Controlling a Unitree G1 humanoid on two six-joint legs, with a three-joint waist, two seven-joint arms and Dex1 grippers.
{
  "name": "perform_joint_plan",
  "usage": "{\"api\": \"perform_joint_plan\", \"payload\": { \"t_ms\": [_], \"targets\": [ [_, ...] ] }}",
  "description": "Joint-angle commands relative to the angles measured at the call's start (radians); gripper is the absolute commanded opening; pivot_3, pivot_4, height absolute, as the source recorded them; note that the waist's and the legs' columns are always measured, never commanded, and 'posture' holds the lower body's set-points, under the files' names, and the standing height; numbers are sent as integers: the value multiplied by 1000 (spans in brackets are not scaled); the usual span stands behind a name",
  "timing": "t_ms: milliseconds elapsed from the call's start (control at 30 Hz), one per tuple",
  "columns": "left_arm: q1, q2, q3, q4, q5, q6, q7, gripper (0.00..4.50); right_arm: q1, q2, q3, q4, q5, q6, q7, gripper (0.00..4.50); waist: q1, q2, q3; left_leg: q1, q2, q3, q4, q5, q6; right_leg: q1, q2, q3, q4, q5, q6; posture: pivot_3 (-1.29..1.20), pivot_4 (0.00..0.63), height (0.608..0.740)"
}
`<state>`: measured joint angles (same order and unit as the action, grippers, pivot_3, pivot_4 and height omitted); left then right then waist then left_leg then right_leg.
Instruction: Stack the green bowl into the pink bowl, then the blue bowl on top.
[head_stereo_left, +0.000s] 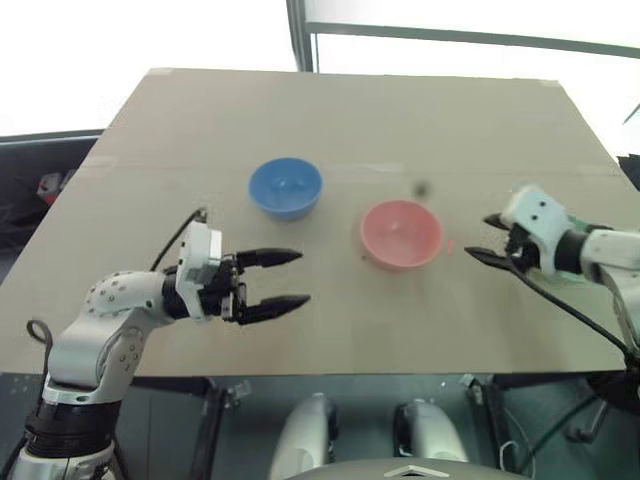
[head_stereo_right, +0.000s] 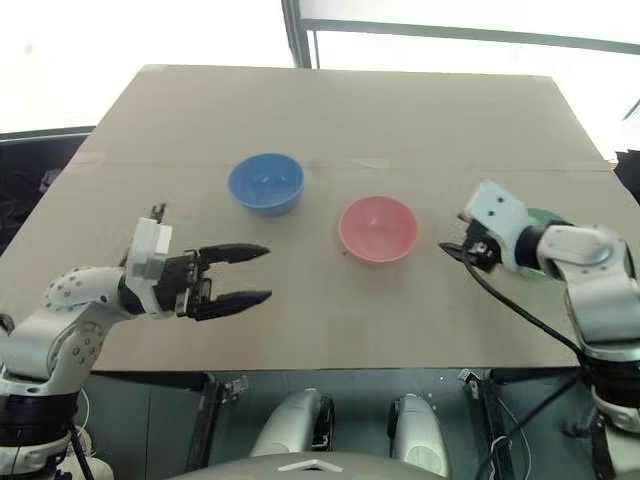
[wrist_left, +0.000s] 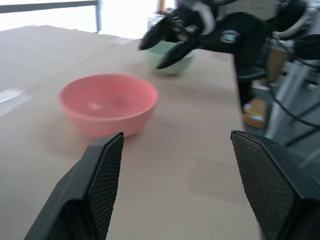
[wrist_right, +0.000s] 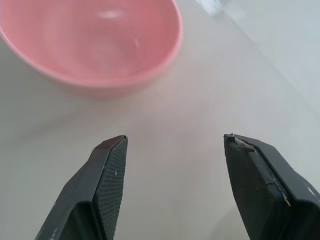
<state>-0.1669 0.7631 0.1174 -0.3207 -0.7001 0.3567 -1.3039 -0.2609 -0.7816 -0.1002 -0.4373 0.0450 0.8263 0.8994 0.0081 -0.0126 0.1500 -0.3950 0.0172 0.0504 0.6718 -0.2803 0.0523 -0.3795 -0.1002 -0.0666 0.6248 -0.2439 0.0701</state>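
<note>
Both pincers gape empty: left pincer near blue bowl, right pincer between pink bowl and green bowl.

— How many bowls?
— Three. One blue bowl, one pink bowl, and one green bowl, mostly hidden behind the right arm in the head views.
— All on a single table?
— Yes, one table, brown-topped.
— And grippers?
— Two: a left gripper and a right gripper. Each has two black fingers, so four fingers in all.
— Any stacks?
— None; each bowl sits on its own, so three separate bowls, one of each colour.
— Anything else to count?
— One small dark smudge in the left eye camera's view only, beyond the pink one.
</note>
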Motion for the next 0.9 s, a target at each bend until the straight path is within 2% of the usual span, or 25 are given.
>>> {"api": "perform_joint_plan", "payload": {
  "t_ms": [33,200,433,600,633,800,900],
  "targets": [
    [-116,-14,-58,60,20,-42,-78,3602,30,-21,-49,-44,-48,86,-119,3206,1,0,0,0,0,0,0,0,0,0,0,0,0,0,0,0,150,740],
    [-207,-44,-100,134,56,-77,-107,3602,32,15,-14,-18,-58,158,-220,3206,1,0,0,-1,-1,0,1,0,0,0,1,1,0,0,0,0,150,740],
    [-186,-48,-95,115,72,-78,-82,3602,-22,37,20,99,-70,164,-324,3206,7,0,0,-3,-1,0,0,0,1,-1,0,0,-2,0,0,0,150,740],
    [-155,-46,-79,83,58,-64,-49,3602,-48,22,29,112,-72,137,-348,1032,5,0,0,-3,0,0,1,0,1,-1,0,1,-1,0,0,0,150,740],
    [-149,-44,-75,80,56,-63,-45,3602,-57,22,25,104,-68,135,-350,879,4,0,0,-3,0,0,1,0,1,-1,0,1,-1,0,0,0,150,740],
    [-128,-42,-62,68,50,-60,-28,3602,-64,-7,12,58,-82,124,-370,879,7,0,0,-3,0,-1,1,0,1,-1,0,1,-1,0,0,0,150,740],
    [-126,-47,-61,64,49,-57,-18,3602,-39,-8,-31,3,-31,178,-341,879,7,0,0,-3,0,-1,0,0,1,-1,0,1,-2,0,0,0,150,740]
  ]
}}
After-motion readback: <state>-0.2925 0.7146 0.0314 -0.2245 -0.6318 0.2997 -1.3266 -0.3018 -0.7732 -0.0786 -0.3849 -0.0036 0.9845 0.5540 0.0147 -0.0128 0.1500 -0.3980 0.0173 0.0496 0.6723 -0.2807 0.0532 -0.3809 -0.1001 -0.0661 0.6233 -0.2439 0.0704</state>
